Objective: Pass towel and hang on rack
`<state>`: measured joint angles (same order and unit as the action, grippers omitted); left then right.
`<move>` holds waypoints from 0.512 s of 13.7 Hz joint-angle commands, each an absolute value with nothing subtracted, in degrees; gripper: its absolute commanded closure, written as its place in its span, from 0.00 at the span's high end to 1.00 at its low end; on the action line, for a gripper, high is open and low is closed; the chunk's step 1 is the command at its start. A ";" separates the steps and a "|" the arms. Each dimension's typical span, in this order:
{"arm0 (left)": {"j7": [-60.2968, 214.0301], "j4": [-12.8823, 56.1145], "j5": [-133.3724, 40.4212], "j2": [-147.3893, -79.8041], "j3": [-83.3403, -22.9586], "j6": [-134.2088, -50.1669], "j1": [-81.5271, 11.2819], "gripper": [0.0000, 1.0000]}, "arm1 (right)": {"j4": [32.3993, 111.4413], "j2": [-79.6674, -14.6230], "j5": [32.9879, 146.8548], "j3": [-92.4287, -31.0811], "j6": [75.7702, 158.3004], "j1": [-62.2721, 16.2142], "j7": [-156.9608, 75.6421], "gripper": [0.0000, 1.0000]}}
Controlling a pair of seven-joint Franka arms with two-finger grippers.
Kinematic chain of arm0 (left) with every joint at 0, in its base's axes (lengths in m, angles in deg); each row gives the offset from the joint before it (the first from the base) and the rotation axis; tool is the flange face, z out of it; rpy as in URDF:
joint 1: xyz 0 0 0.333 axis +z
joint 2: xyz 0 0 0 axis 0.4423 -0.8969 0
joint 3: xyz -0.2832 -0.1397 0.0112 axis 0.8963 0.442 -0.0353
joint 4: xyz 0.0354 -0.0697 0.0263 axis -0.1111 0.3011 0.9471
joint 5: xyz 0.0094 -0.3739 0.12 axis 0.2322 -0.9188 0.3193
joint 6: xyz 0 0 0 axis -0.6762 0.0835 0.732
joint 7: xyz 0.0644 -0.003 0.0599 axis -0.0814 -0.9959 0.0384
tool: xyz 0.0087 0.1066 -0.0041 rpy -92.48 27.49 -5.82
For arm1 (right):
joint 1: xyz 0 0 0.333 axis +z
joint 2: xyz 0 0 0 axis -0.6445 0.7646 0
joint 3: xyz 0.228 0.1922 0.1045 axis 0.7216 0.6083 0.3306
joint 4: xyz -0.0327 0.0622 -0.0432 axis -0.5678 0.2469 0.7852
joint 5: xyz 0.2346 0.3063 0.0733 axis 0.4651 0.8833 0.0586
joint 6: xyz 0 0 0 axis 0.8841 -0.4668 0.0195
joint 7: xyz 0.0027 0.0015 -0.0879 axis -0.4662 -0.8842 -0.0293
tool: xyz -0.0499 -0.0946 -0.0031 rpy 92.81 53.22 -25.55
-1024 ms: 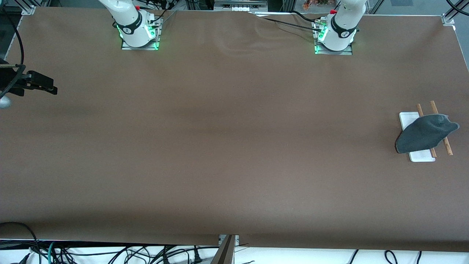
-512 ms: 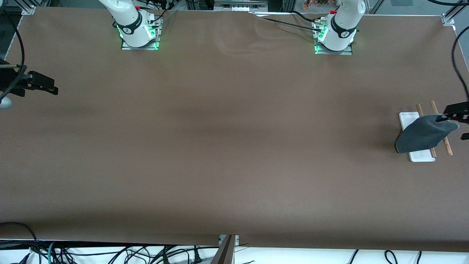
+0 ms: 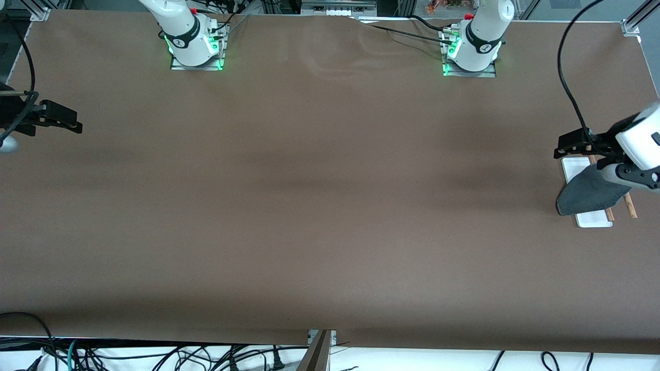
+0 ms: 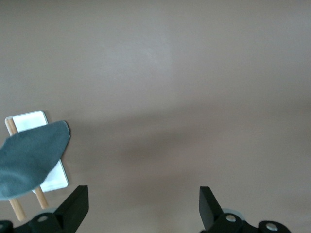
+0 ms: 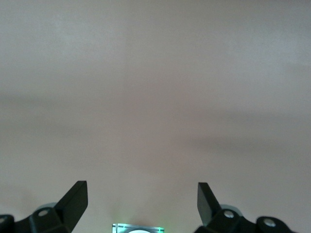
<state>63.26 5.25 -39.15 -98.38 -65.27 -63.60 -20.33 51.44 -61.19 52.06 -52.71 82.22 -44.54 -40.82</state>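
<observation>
The towel [image 3: 588, 193] lies draped across the rack [image 3: 593, 219] at the left arm's end of the table. The left gripper [image 3: 567, 147], jaws spread wide and empty, hangs over the rack's end nearest the bases. The right gripper [image 3: 62, 121], also wide, waits well apart.

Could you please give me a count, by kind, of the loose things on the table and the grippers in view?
Towel, draped over the rack: 1
Rack, at the left arm's end: 1
Grippers, both open: 2, left gripper, right gripper
Total: 4
</observation>
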 commanded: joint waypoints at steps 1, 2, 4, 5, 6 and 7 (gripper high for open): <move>66.72 19.96 -37.48 -88.79 -66.29 -70.63 -21.32 1.00 | 51.56 -61.38 51.49 -52.53 82.54 -44.70 -41.60 1.00; 67.16 22.25 -37.40 -87.20 -66.38 -73.52 -22.11 1.00 | 51.56 -61.47 51.49 -52.44 82.54 -44.70 -41.60 1.00; 68.83 24.12 -37.31 -85.61 -66.64 -75.83 -23.52 1.00 | 51.56 -61.47 51.49 -52.53 82.54 -44.70 -41.60 1.00; 69.01 24.12 -37.22 -85.60 -66.82 -76.01 -23.96 1.00 | 51.56 -61.47 51.49 -52.53 82.54 -44.70 -41.60 1.00; 69.01 24.12 -37.22 -85.52 -67.86 -76.10 -24.92 1.00 | 51.56 -61.38 51.49 -52.53 82.54 -44.70 -41.60 1.00; 69.01 24.21 -37.13 -85.51 -69.44 -76.01 -26.76 1.00 | 51.56 -61.38 51.49 -52.53 82.54 -44.70 -41.60 1.00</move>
